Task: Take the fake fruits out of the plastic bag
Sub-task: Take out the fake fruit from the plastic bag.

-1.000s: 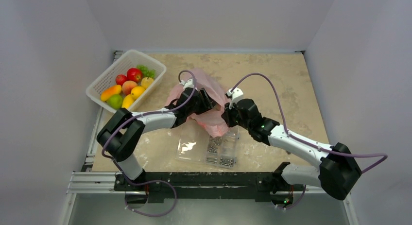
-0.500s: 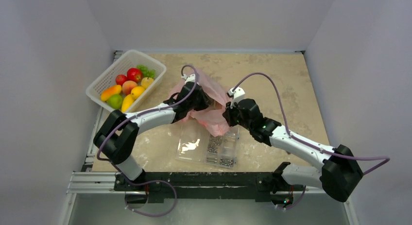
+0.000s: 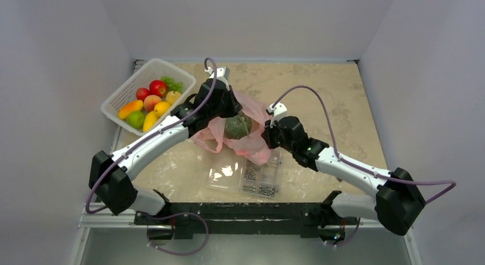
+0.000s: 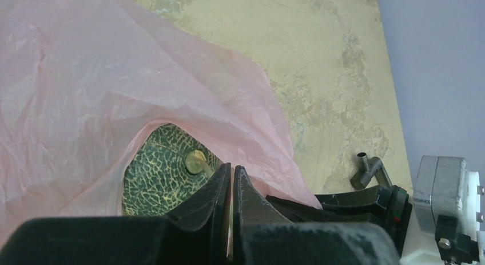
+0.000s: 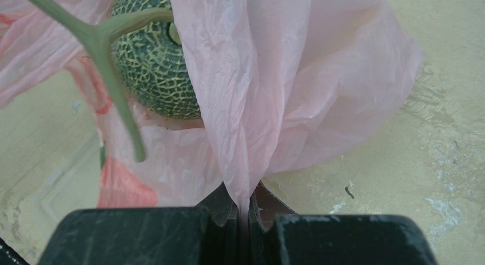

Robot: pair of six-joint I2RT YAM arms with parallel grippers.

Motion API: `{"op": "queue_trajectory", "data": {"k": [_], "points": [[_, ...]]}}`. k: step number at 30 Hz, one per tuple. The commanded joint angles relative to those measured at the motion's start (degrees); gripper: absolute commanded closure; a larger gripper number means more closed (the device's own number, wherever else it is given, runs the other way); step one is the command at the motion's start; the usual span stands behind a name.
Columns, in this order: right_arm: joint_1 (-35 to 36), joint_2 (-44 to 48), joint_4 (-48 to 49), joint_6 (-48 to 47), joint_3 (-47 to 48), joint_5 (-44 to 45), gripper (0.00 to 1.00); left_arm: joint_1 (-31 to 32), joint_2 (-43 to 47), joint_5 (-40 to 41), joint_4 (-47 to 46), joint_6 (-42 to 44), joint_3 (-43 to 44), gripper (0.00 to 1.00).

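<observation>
- Left gripper [image 4: 231,169]: jaws closed flush. The melon's stem is pinched between the tips. The gripper is raised over the far-left side of the bag.
- Right gripper [image 5: 245,201]: jaws closed. They clamp a gathered pleat of bag film on the right side of the bag, low over the table [image 3: 320,93].
- Bag: pink, translucent and crinkled. It is held by the right gripper with its mouth pulled open. One loop handle [image 3: 217,136] hangs loose on the left side.
- Melon [image 4: 154,162]: inside the bag, exposed through the open mouth, between the two grippers. The rind is grey-green and netted. A pale green T-shaped stem [image 5: 108,70] projects from its top. The left gripper holds the melon by its stem.
- Table: beige, marbled. The bag sits near its centre.
- Case [image 3: 263,173]: flat, clear, holding metal screws. It lies just near of the bag, and the near edge of the bag reaches its far end.
- Case lid: clear, flat, just left of the case.
- Basket [image 3: 128,87]: white lattice, at the far-left corner, left of the bag and apart from it. It holds small fruits [image 3: 158,87] in red, orange, yellow and green.
</observation>
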State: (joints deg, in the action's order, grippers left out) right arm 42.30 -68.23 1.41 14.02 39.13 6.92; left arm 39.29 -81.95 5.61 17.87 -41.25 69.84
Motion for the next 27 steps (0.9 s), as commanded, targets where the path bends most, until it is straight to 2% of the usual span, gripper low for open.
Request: {"op": "queue_trajectory", "data": {"k": [1, 9, 21, 27], "points": [[-0.03, 0.38, 2.32, -0.75, 2.36, 1.13, 1.00, 0.04, 1.42, 0.65, 7.21, 3.83, 4.64, 1.00], [-0.03, -1.18, 0.91, 0.58, 4.37, 2.19, 1.00, 0.12, 1.54, 0.13, 11.26, 3.59, 10.20, 1.00], [-0.03, -6.63, -1.30, 5.62, 9.37, 9.75, 1.00, 0.92, 2.23, -2.05, 26.41, 1.11, 29.87, 1.00], [-0.03, -9.84, -3.35, 6.99, 12.39, 11.47, 1.00, 0.97, 5.73, -4.22, 26.98, 0.78, 33.62, 1.00]]}}
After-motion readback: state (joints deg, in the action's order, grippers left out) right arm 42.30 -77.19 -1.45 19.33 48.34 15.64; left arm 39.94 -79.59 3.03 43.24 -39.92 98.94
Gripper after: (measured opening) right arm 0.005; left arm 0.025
